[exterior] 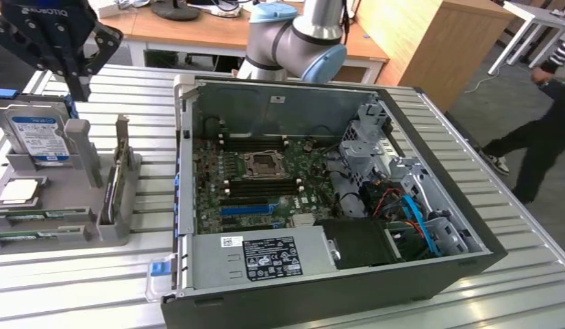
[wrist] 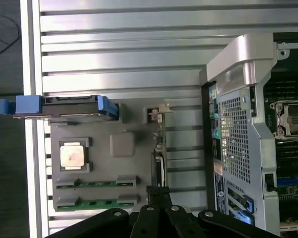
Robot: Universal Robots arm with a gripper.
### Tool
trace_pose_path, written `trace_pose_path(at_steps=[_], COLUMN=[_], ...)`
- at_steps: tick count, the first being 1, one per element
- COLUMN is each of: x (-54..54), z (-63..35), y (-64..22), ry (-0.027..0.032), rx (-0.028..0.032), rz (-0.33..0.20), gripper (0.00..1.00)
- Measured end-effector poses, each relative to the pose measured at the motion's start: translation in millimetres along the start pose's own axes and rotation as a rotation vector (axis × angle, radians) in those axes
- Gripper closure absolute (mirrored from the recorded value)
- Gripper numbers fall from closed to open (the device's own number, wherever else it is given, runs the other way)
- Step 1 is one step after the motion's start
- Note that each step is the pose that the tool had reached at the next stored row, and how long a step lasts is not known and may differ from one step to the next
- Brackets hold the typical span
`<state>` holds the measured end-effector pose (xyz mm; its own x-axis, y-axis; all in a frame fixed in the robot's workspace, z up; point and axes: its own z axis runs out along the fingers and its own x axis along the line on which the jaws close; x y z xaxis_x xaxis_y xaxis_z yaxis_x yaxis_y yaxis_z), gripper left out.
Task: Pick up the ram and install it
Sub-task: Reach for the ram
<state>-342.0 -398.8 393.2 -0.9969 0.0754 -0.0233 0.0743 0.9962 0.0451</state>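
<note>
barely started: ram (wrist: 97, 184) sits in the tray (wrist: 109, 168), gripper (wrist: 159, 194) over the tray, fingers (wrist: 148, 218) closed on nothing (install all left).

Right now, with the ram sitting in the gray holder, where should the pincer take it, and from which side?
Probably grip the ram by its top edge at mid-length, from straight above. It stands on edge in the gray holder, clipped at both ends, so only its middle is free.
</note>
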Motion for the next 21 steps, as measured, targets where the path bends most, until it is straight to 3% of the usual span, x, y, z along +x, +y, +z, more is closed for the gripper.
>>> trace_pose_path(at_steps=[12,21], x=[40.0,60.7], z=[-1.0,-1.3], y=[-3.0,-4.5], ry=[0.0,-0.0001], rx=[-0.0001,-0.0001], rz=[0.0,0.0], gripper=[0.89,0.89])
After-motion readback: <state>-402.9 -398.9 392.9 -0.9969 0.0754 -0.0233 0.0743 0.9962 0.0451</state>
